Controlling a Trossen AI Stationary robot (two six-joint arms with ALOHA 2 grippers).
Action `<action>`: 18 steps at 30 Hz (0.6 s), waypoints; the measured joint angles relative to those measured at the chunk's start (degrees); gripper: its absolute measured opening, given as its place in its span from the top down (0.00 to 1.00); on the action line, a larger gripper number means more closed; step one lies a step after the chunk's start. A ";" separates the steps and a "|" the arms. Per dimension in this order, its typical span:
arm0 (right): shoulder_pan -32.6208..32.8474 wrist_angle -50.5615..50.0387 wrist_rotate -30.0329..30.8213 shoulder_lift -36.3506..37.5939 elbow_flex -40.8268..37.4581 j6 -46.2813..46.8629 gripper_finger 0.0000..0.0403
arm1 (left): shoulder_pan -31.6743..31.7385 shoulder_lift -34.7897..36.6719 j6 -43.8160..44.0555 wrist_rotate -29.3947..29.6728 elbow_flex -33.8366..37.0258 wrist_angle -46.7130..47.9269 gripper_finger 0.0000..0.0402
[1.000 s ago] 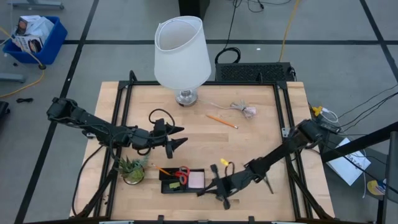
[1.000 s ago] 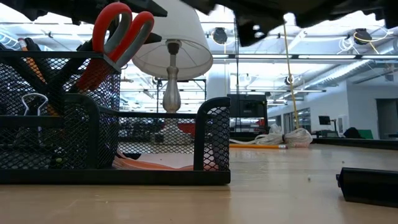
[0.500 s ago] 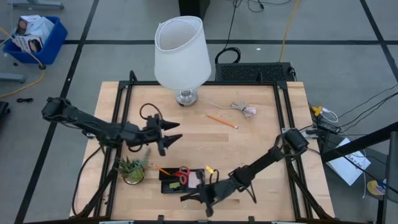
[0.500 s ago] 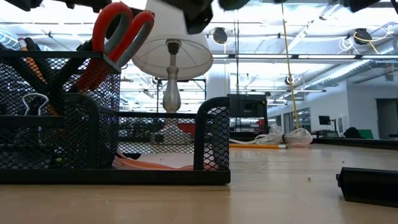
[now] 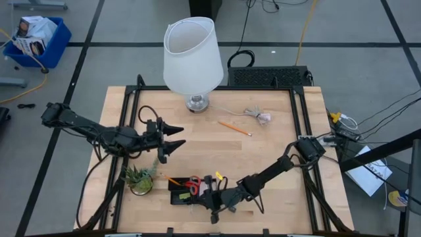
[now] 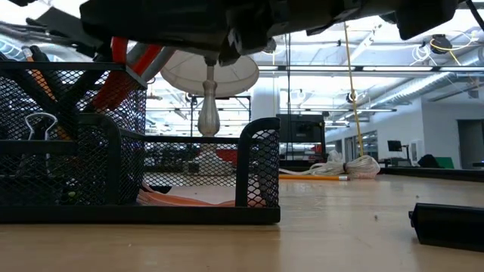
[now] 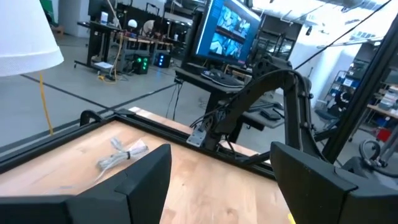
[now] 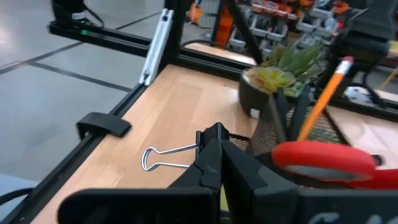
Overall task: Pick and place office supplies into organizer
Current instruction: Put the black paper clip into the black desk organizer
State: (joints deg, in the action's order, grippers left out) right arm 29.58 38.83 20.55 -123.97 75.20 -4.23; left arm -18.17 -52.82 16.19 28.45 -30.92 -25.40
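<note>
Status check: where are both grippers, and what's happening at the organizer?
Right gripper shut on a binder clip, over the organizer. Left gripper open, empty, hovering mid-table. Scissors already in organizer. One pencil loose on table.

A grey floor (image 5: 79,59) crossed by dark lines surrounds the wooden table (image 5: 276,151). A blue bin (image 5: 36,39) sits at one corner (holding crumpled bags). Beyond, lit monitors (image 7: 230,34) stand on a desk (image 7: 217,78), under bright ceiling lights (image 6: 435,49).
</note>
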 joint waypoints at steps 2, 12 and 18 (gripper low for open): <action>-0.10 -0.09 0.40 0.03 0.00 -0.36 1.00 | 0.00 0.00 0.00 0.00 0.00 0.49 0.32; -1.12 -0.96 0.23 -2.62 1.67 -1.31 1.00 | -0.37 -0.02 0.46 -0.02 0.00 1.98 0.32; -0.99 -3.24 3.77 -7.21 6.80 -4.40 1.00 | -1.30 -0.04 0.46 -0.02 0.02 2.19 0.32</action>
State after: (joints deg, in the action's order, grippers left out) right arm 28.59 35.59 24.31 -131.18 82.00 -8.63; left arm -19.48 -52.86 16.64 28.42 -30.89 -23.21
